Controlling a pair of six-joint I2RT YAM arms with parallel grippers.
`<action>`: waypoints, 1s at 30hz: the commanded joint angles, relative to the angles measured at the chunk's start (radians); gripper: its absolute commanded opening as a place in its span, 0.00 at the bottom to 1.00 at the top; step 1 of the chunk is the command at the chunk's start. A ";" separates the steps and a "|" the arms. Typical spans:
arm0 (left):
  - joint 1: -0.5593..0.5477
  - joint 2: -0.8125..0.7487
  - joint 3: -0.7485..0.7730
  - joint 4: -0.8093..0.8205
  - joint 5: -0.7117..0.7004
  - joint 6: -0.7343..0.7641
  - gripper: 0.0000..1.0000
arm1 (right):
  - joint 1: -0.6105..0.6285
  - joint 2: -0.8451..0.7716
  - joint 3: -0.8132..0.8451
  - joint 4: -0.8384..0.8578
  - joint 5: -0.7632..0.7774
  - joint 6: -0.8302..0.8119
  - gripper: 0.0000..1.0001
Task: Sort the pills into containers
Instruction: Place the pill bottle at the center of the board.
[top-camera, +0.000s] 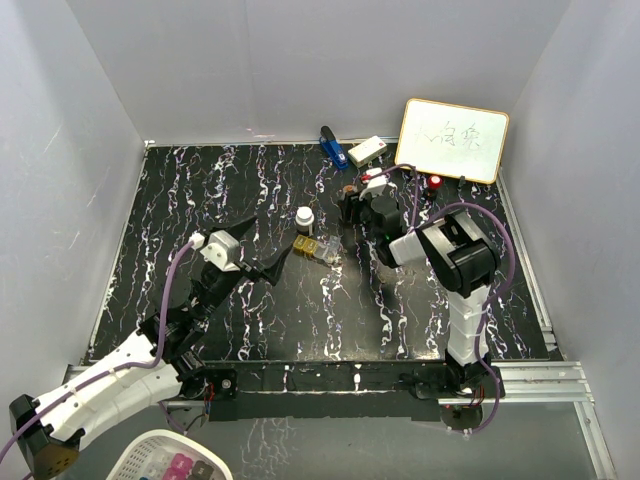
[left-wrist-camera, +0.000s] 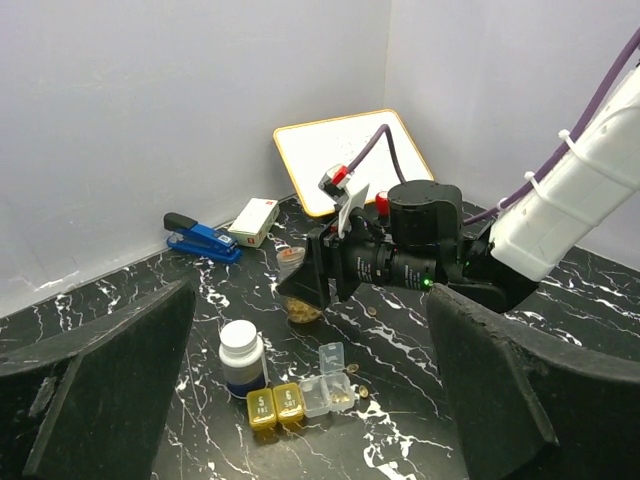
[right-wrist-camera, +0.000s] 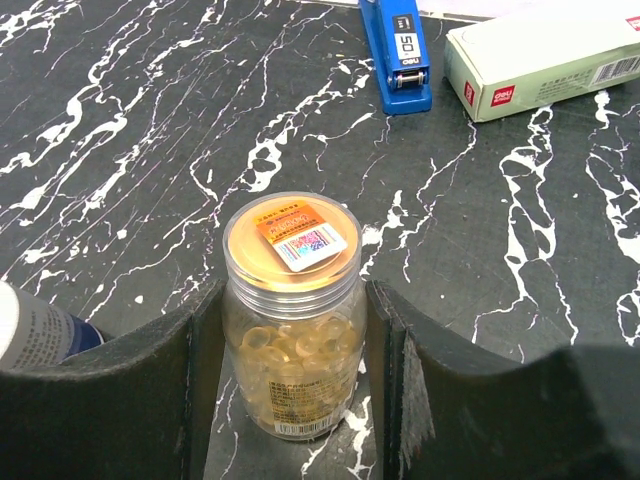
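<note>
Left gripper (top-camera: 270, 265) gapes wide, empty. Ahead stands the capped white bottle (left-wrist-camera: 242, 355), contents hidden. Beside it lies the pill box (left-wrist-camera: 300, 398), one clear section open, few pills inside. Right gripper (right-wrist-camera: 290, 310) clamps the lidded amber bottle (right-wrist-camera: 292, 250), full of golden pills.

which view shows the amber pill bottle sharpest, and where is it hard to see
Right wrist: the golden-amber bottle is crisp and evenly lit, though the near fingers are featureless black. Left wrist: small, half hidden by the right gripper. Top external: tiny, lost against the dark marbled table.
</note>
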 joint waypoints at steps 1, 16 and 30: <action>0.000 -0.026 0.008 0.039 -0.027 0.003 0.99 | 0.022 -0.040 -0.021 -0.052 0.012 -0.006 0.50; -0.001 -0.054 0.000 0.040 -0.057 -0.002 0.99 | 0.084 -0.079 -0.059 -0.071 0.124 -0.034 0.73; -0.001 -0.062 -0.006 0.037 -0.045 -0.012 0.99 | 0.097 -0.305 -0.182 -0.164 0.248 -0.020 0.80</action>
